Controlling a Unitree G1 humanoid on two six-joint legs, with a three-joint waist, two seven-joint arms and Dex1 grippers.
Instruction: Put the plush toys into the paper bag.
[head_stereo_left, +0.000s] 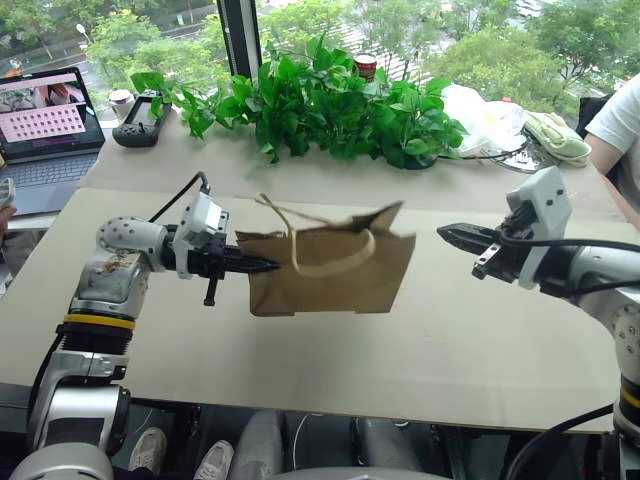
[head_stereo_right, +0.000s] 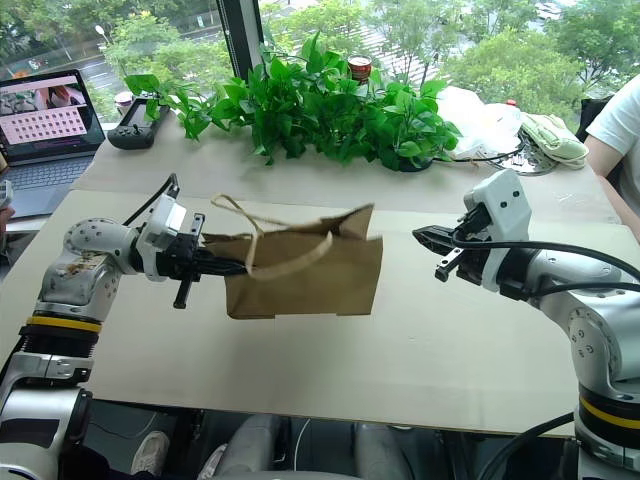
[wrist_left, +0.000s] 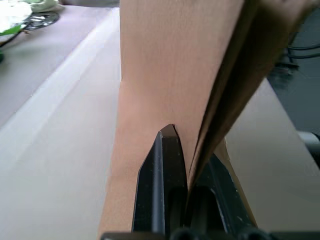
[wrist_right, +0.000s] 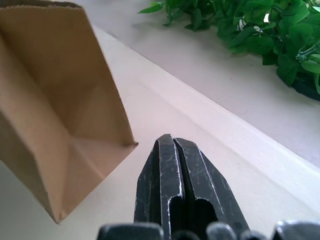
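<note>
**Desk:** Where is the paper bag (head_stereo_left: 330, 270)?

**Photographer:** Lifted off the table (head_stereo_left: 480, 340), hanging open between the two arms, its cord handles (head_stereo_left: 320, 245) draped across its side. The left gripper (head_stereo_left: 262, 265) is clamped on the bag's left edge.

**Desk:** And the other arm?

**Photographer:** The right gripper (head_stereo_left: 450, 235) hangs apart from the bag on its right, fingers pressed together, holding nothing. Leafy plants (head_stereo_left: 330, 105) line the far side; a laptop (head_stereo_left: 45, 125) sits far left.

Laptop (head_stereo_left: 45, 125), leafy plants (head_stereo_left: 330, 105), white plastic bag (head_stereo_left: 480, 120) behind.
</note>
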